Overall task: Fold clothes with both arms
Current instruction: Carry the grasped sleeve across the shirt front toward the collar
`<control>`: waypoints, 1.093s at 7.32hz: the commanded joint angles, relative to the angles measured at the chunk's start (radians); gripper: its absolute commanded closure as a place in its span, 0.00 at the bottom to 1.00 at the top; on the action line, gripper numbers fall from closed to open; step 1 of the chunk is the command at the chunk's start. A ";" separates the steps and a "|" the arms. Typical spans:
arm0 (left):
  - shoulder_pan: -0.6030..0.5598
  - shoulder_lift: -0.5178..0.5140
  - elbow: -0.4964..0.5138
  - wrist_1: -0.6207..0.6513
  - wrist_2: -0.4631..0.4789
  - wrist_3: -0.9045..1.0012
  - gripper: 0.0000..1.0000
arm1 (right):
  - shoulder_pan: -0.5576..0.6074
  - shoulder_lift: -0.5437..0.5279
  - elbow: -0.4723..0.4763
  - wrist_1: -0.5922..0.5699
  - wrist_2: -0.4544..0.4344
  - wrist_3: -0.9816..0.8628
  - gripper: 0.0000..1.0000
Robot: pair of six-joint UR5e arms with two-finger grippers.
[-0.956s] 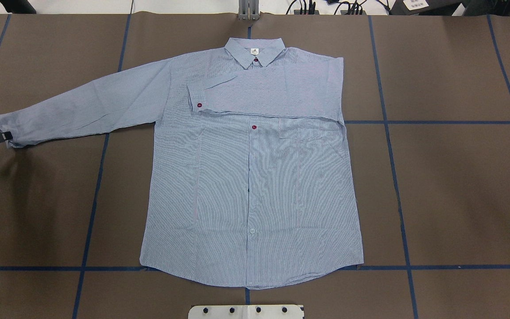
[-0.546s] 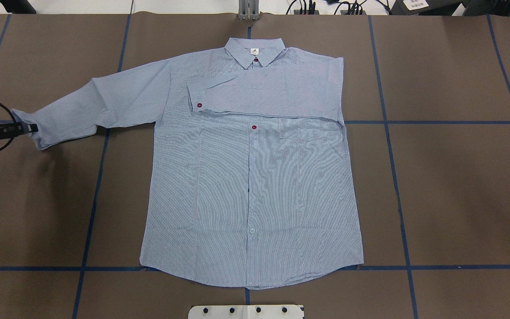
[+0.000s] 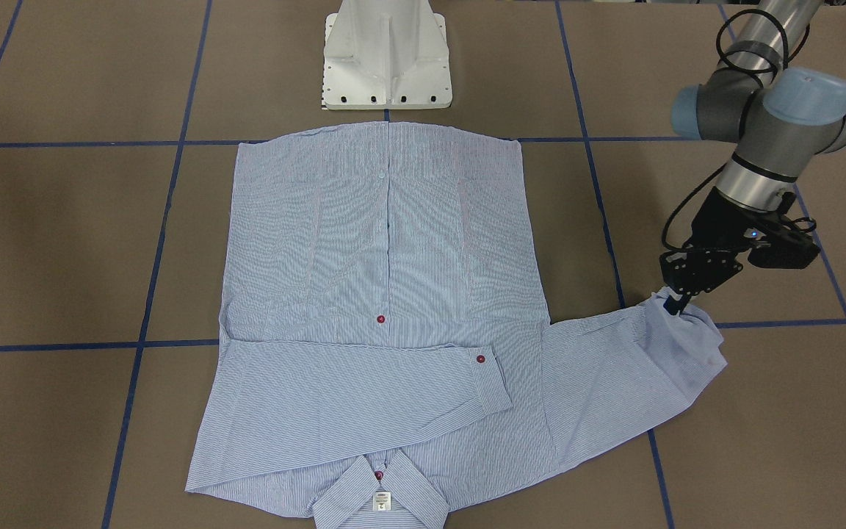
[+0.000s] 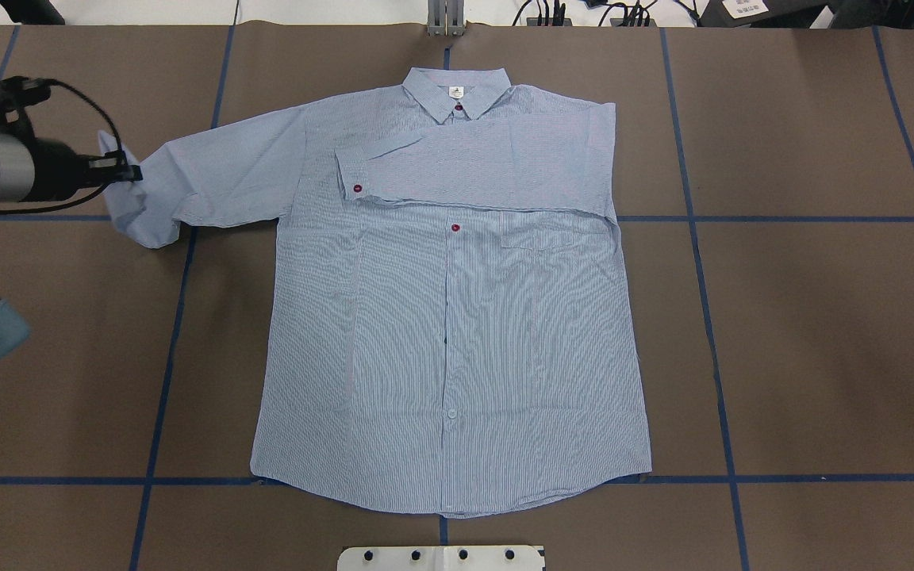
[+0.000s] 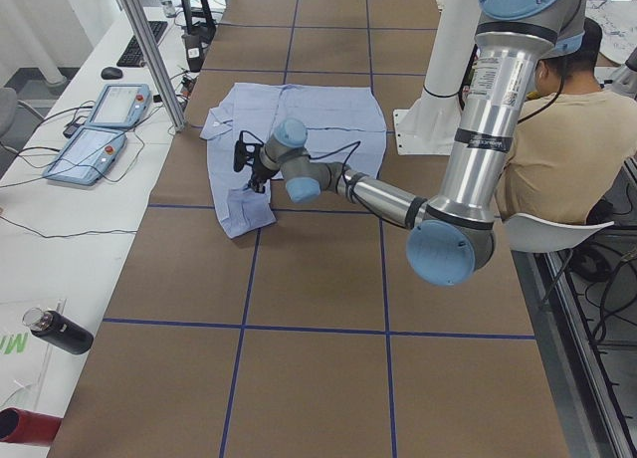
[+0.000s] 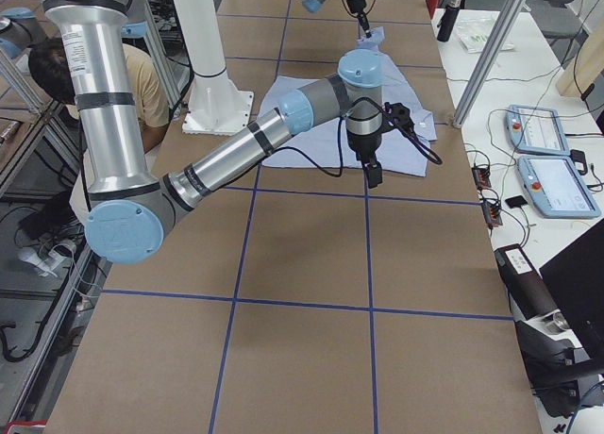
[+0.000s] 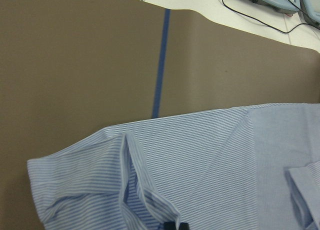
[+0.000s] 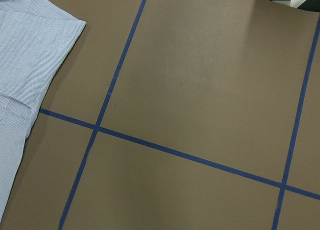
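The blue-and-white striped shirt (image 4: 457, 333) lies flat, front up, collar at the far side (image 3: 386, 242). One sleeve (image 4: 489, 162) is folded across the chest, with its cuff and a red button near the middle. My left gripper (image 4: 136, 173) is shut on the cuff (image 4: 132, 210) of the other sleeve and holds it lifted and bunched beside the shirt body; it also shows in the front view (image 3: 676, 305) and the left wrist view (image 7: 175, 225). My right gripper (image 6: 375, 177) hangs over bare table beside the shirt; I cannot tell whether it is open.
The white pedestal base (image 3: 386, 51) stands at the shirt's hem side. Blue tape lines (image 4: 711, 349) cross the brown table. Control pendants (image 5: 100, 129) lie on a side bench. A seated person (image 5: 552, 149) is behind the base.
My left gripper has carried the cuff inward toward the shirt body and toward the far side, lifting it. The sleeve now bunches and folds over itself. The rest of the shirt has not moved.
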 commanded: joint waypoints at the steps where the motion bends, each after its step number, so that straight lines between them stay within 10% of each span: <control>1: 0.085 -0.275 -0.038 0.387 0.001 -0.011 1.00 | 0.000 -0.006 0.002 0.000 0.000 0.001 0.00; 8: 0.186 -0.773 0.382 0.442 0.067 -0.269 1.00 | 0.000 -0.017 0.003 0.000 0.000 0.001 0.00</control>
